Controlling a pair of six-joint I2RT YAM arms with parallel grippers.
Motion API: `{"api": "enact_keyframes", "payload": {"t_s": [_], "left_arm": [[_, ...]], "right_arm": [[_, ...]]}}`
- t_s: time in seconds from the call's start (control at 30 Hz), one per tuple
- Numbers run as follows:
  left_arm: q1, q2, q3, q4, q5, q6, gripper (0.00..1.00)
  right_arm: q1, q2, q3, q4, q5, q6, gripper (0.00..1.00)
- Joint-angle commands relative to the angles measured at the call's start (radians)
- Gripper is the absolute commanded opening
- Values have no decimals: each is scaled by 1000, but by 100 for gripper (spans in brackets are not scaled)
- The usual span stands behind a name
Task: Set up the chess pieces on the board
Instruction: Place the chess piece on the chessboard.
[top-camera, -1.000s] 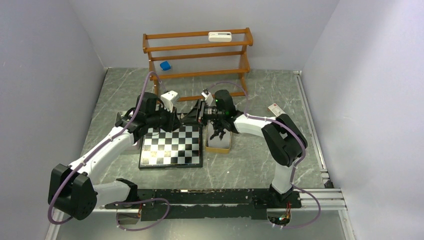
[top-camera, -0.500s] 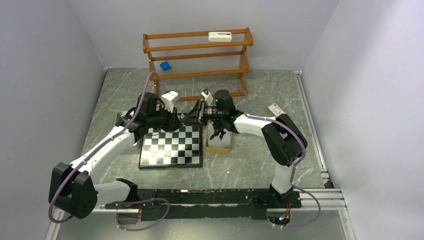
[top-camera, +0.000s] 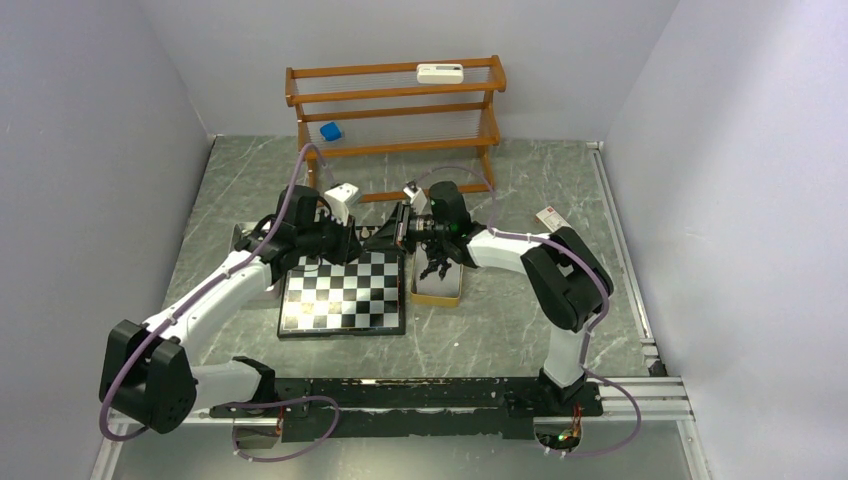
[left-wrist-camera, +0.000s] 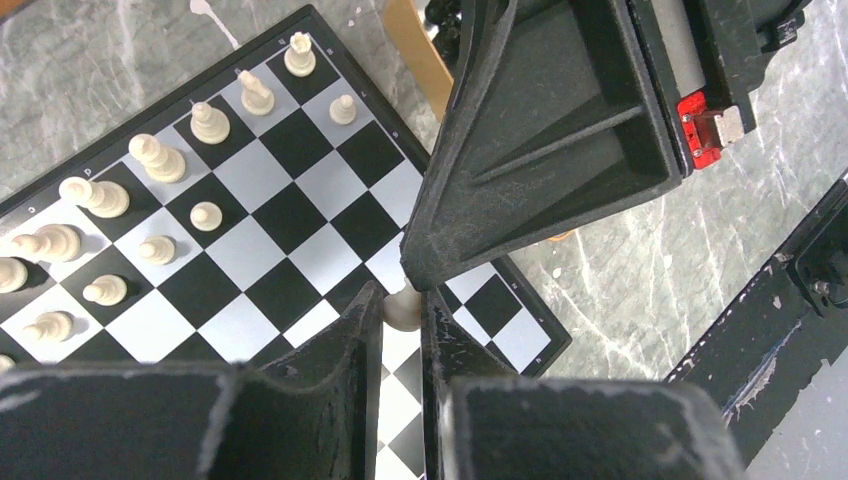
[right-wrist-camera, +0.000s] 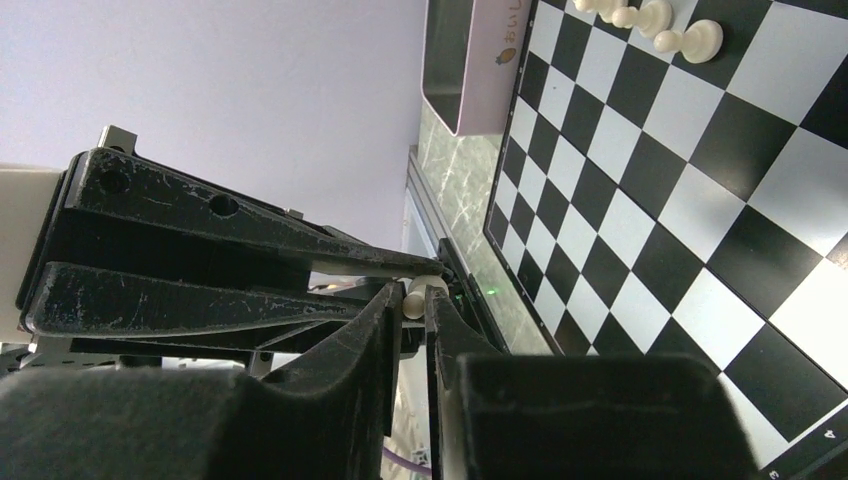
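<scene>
While left gripper (left-wrist-camera: 403, 318) and right gripper (right-wrist-camera: 416, 302) jaws both clamp one cream piece (left-wrist-camera: 403, 306), cream ranks (left-wrist-camera: 157, 158) beyond stand incomplete; black pieces (top-camera: 436, 264) unplaced.

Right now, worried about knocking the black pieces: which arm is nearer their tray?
Right. The right arm crosses just above the far end of the tray; the left arm is over the far left corner of the board, away from it.

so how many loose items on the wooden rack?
2: a white rectangular device on the top shelf of the brown wooden rack, a small blue block on the lower shelf.
</scene>
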Motion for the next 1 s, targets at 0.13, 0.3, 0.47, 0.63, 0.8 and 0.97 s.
{"api": "enact_keyframes", "payload": {"t_s": [0.13,0.3,0.47,0.63,0.8,0.97], "left_arm": [[-3,20,9,18,-53,7,11],[-2,36,18,3,-63,3,16],[-3,38,20,-4,-65,3,23],[-4,40,21,-9,-64,3,28],[-3,38,22,-13,-57,4,35],[-3,34,22,-15,-50,3,39]], "right_arm": [[15,29,-14,44,-43,26,12],[13,40,-13,72,-47,44,12],[12,58,-10,110,-55,75,12],[10,76,2,130,-54,95,12],[3,97,17,127,-49,95,12],[-4,116,29,123,-45,91,12]]}}
